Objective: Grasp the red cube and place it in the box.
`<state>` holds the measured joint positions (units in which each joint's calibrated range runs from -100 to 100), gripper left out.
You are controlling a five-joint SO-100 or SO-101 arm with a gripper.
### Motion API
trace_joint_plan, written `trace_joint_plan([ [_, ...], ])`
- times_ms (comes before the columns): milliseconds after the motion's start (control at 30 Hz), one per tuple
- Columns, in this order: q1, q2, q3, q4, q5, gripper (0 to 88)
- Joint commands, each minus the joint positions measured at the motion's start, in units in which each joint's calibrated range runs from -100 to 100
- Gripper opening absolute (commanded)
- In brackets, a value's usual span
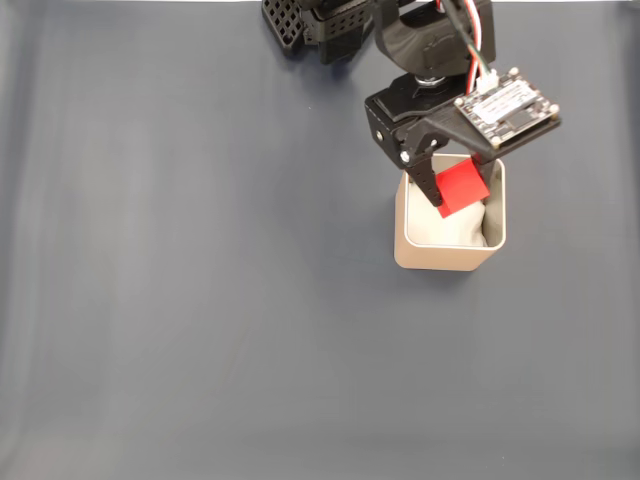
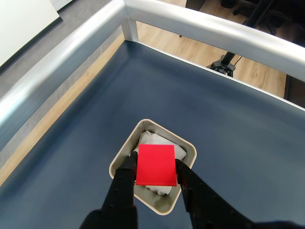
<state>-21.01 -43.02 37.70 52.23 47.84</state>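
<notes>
Red cube (image 2: 156,165), matte, clamped in jaws above rounded beige box (image 2: 189,147).

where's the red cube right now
The red cube is held between the gripper fingers directly above the open box, over its white padding. In the fixed view it sits right of centre, near the top.

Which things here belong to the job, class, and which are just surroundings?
Job:
- red cube, held in the claw
- box, with white padding, directly under the cube

Surroundings:
- dark table cover
- metal rail
- wooden floor
</notes>
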Motion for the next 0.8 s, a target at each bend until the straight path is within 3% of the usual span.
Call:
trace_joint_plan([
  [0, 0.7, -2.5, 0.3, -1.3, 0.1, 3.3],
  [467, 0.5, -2.5, 0.5, -2.0, 0.2, 4.6],
  [767, 0.9, -3.1, 1.2, -4.7, -1.1, 23.5],
])
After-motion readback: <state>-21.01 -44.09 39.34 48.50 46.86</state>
